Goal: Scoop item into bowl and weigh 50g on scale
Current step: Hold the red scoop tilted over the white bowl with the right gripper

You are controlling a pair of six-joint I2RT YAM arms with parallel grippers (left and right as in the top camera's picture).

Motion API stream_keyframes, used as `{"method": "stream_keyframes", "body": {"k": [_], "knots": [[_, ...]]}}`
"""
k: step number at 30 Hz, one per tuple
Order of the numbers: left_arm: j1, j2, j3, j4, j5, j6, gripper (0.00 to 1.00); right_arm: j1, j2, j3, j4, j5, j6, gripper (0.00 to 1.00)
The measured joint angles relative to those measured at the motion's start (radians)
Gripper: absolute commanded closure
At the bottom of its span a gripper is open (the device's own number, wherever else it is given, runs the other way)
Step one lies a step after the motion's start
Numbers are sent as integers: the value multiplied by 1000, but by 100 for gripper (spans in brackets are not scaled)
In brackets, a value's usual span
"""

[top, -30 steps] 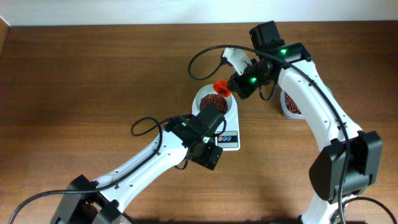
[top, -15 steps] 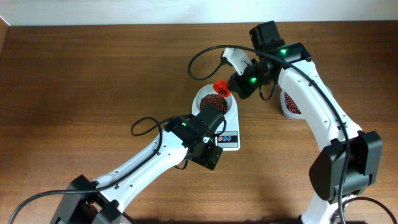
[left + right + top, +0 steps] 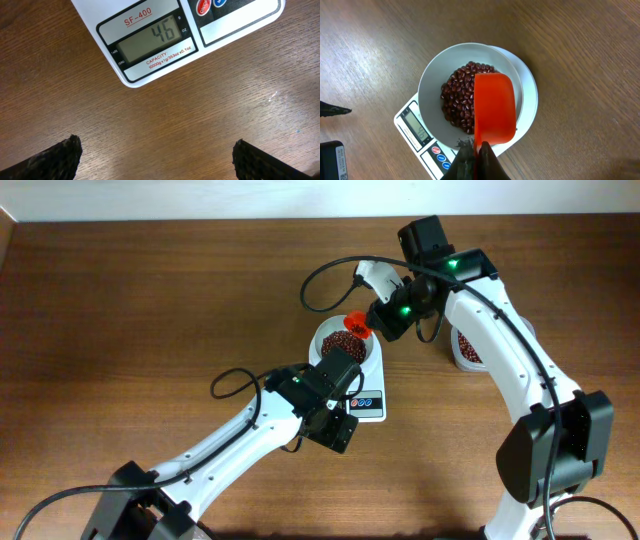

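Observation:
The beans (image 3: 462, 95) lie heaped in the white bowl (image 3: 432, 82), which stands on the white scale (image 3: 417, 127). The scale's display (image 3: 150, 40) reads 46. My right gripper (image 3: 477, 155) is shut on the handle of a red scoop (image 3: 494, 107), held over the right half of the bowl; beans show in the scoop. In the overhead view the scoop (image 3: 356, 323) hangs above the bowl (image 3: 325, 338). My left gripper (image 3: 157, 160) is open and empty over bare table, just in front of the scale's display edge.
A clear tub (image 3: 468, 350) holding more beans stands to the right of the scale, partly hidden behind my right arm. My left arm lies across the table in front of the scale (image 3: 368, 402). A pale wall edge runs along the far side of the table.
My right gripper and the scoop have shifted very slightly over the bowl. The left arm has not moved.

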Motion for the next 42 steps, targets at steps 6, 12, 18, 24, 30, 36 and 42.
{"method": "stream_keyframes", "body": {"k": [6, 12, 18, 24, 30, 36, 42], "knots": [[0, 0, 0, 0, 0, 0, 1, 0, 0, 0, 0, 0, 2, 96], [0, 0, 0, 0, 0, 0, 1, 0, 0, 0, 0, 0, 3, 96], [0, 0, 0, 0, 0, 0, 1, 0, 0, 0, 0, 0, 3, 96], [0, 0, 0, 0, 0, 0, 1, 5, -1, 2, -47, -46, -33, 96], [0, 0, 0, 0, 0, 0, 1, 6, -2, 2, -14, 11, 0, 96], [0, 0, 0, 0, 0, 0, 1, 6, -2, 2, -10, 15, 0, 96], [0, 0, 0, 0, 0, 0, 1, 6, -2, 2, -10, 15, 0, 96]]}}
